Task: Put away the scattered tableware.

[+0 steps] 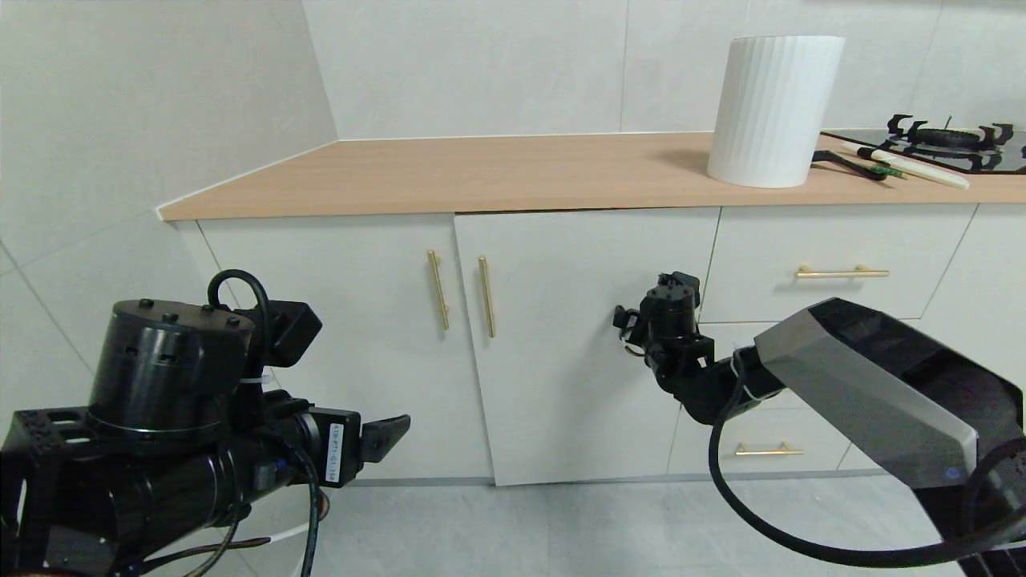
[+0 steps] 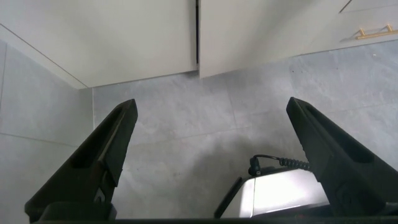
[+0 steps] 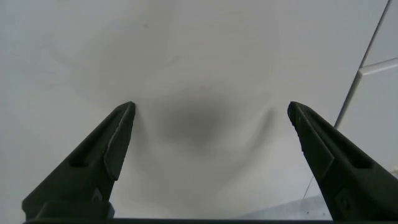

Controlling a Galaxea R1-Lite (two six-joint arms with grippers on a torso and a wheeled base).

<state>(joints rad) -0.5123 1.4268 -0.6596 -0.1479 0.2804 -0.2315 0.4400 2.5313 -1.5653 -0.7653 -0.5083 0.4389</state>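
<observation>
Tableware (image 1: 890,164) lies on the far right of the countertop (image 1: 481,172): a few slender pieces, 1 pale-handled and 1 dark-handled, flat on the wood just beside a tall white ribbed container (image 1: 773,112) and close to the hob (image 1: 950,136); how many pieces there are I cannot tell. Nothing is in the container that can be seen from here, so the job looks unstarted.

Both arms sit well below counter height. The right gripper (image 3: 210,112) points straight at a cabinet door (image 1: 577,344), its 2 fingers spread wide and holding nothing; the door looks very near. The left gripper (image 2: 211,106) hangs low on the left, aimed down at the floor (image 2: 205,137), also spread wide and empty.

Risks as I judge them:
1. The right claw could strike the cabinet door if it advances or swings before backing off; the gap seems small.
2. Raising that arm to the worktop takes it past the counter's front lip; too tight a path would clip the edge.
3. The container stands between the arm and the utensils; a careless reach could knock it over.
4. The pieces lie flat and thin; a shallow pinch could skid them toward the hob rather than lift them.
</observation>
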